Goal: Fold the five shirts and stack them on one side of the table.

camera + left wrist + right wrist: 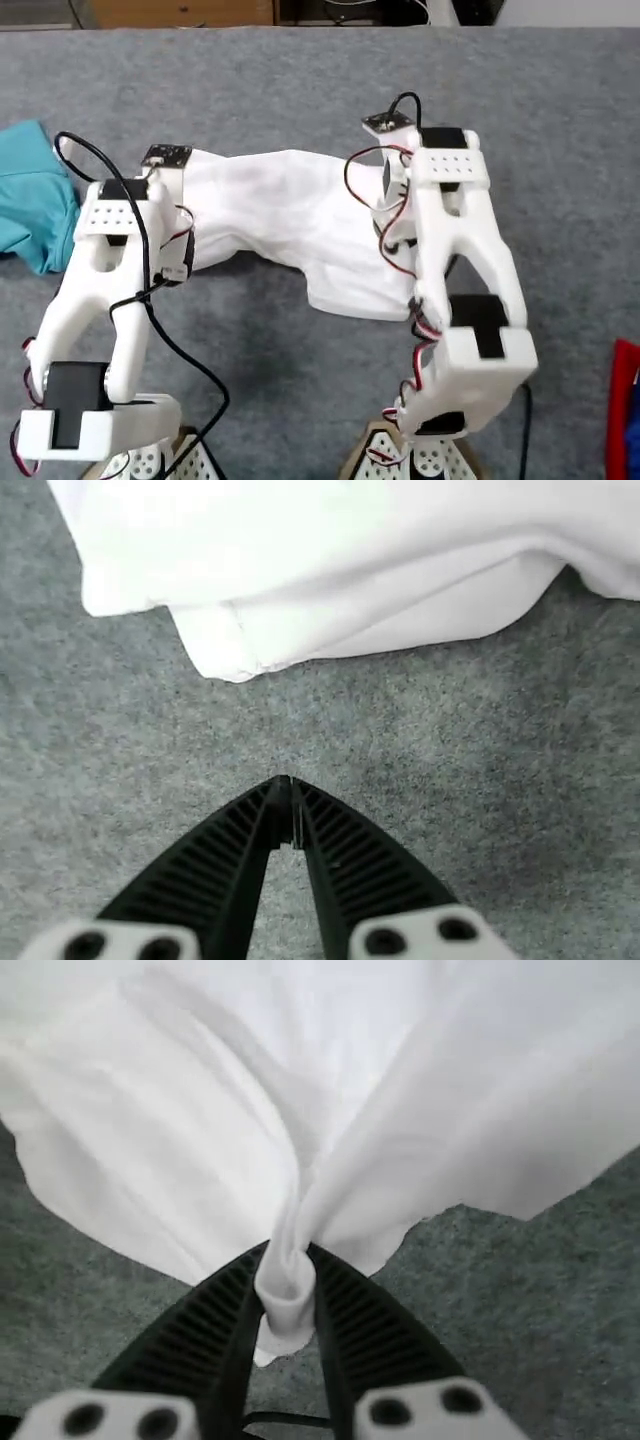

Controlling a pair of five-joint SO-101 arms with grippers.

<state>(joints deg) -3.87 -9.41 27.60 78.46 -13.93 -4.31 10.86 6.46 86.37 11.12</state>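
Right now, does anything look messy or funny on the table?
The white shirt lies rumpled and twisted, not flat; the right end effector pinches a bunched fold, while the left end effector is shut on nothing.

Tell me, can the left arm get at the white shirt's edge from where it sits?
Probably yes. The left gripper is shut and empty over the table, the edge of the white shirt lies just ahead, and nothing stands between. It would have to open first.

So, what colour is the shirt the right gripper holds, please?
White shirt, best in right wrist view.
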